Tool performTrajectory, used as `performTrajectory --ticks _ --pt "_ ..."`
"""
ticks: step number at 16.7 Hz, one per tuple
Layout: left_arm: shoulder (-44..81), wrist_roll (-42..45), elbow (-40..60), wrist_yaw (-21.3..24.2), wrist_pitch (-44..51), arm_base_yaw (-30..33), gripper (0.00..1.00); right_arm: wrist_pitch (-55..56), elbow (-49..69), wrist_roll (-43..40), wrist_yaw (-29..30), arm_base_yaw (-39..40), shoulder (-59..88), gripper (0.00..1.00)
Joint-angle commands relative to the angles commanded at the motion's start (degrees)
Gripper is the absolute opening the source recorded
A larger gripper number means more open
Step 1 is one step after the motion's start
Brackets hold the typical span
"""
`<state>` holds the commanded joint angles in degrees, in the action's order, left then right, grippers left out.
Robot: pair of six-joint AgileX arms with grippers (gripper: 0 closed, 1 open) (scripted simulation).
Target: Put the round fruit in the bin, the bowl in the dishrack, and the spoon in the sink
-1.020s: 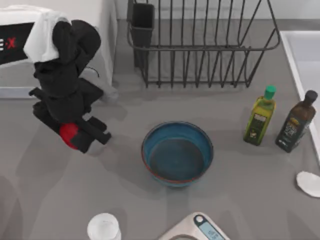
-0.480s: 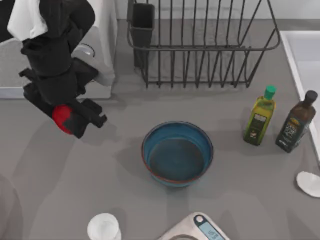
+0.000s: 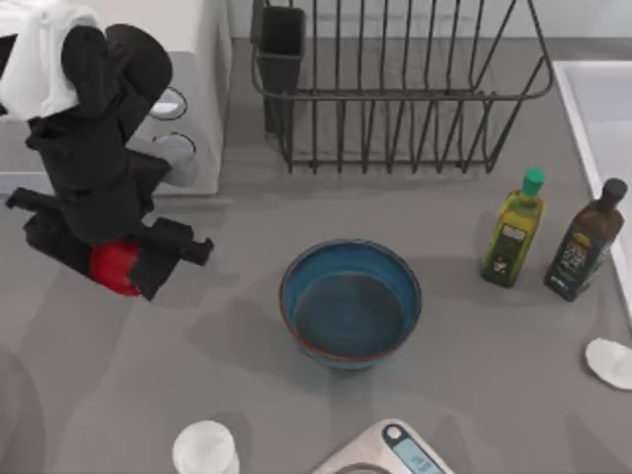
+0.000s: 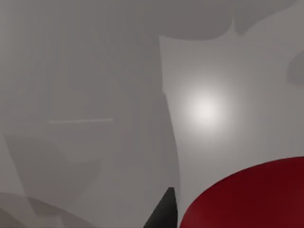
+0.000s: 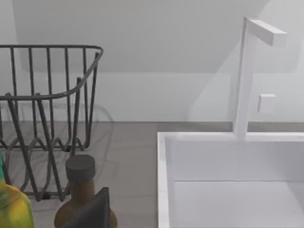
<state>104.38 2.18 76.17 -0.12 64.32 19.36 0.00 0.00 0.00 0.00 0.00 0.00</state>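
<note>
The fruit (image 3: 114, 266) is gripped by the left gripper (image 3: 123, 269) above the tabletop (image 3: 247, 395) at far left, beside the microwave (image 3: 193, 118). The bowl (image 3: 350, 304) sits centrally, nothing in it. The dishrack (image 3: 395, 89) and sink (image 5: 228, 180) hold nothing. The right gripper holds nothing.

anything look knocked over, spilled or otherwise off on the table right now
Nothing stands out. The bowl sits upright and empty in the middle, both bottles stand upright by the sink, and the dishrack is upright. The left gripper holds the red fruit above the table's left side.
</note>
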Motion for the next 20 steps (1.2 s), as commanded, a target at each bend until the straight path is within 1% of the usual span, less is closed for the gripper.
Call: performTrajectory --ticks 2,5,8,11,13,15,17,20 --pt "-2.44 -10.26 -4.04 -0.23 -0.77 -2.90 0.00 0.00 0.00 0.00 0.00 0.00 0.00 1.00" --pt "-7.34 -29.13 -9.77 -1.17 -0.55 -9.41 0.00 0.00 0.00 0.00 0.00 0.00 0.00 1.00" --pt "-14.06 -46.46 -13.99 -2.56 1.21 -17.93 0.00 0.00 0.00 0.00 0.00 0.00 0.00 1.00" --pt "-22.07 -59.44 -15.87 -3.89 3.32 -26.86 0.00 0.00 0.00 0.00 0.00 0.00 0.00 1.00" --pt "-27.19 -65.09 -15.89 -4.52 4.52 -31.94 0.00 0.00 0.00 0.00 0.00 0.00 0.00 1.00" --pt "-30.87 -68.34 -15.54 -4.85 5.35 -35.48 0.00 0.00 0.00 0.00 0.00 0.00 0.00 1.00" --pt "-32.10 -69.18 -15.34 -4.92 5.64 -36.73 0.00 0.00 0.00 0.00 0.00 0.00 0.00 1.00" --pt "-32.10 -69.18 -15.34 -4.92 5.64 -36.73 0.00 0.00 0.00 0.00 0.00 0.00 0.00 1.00"
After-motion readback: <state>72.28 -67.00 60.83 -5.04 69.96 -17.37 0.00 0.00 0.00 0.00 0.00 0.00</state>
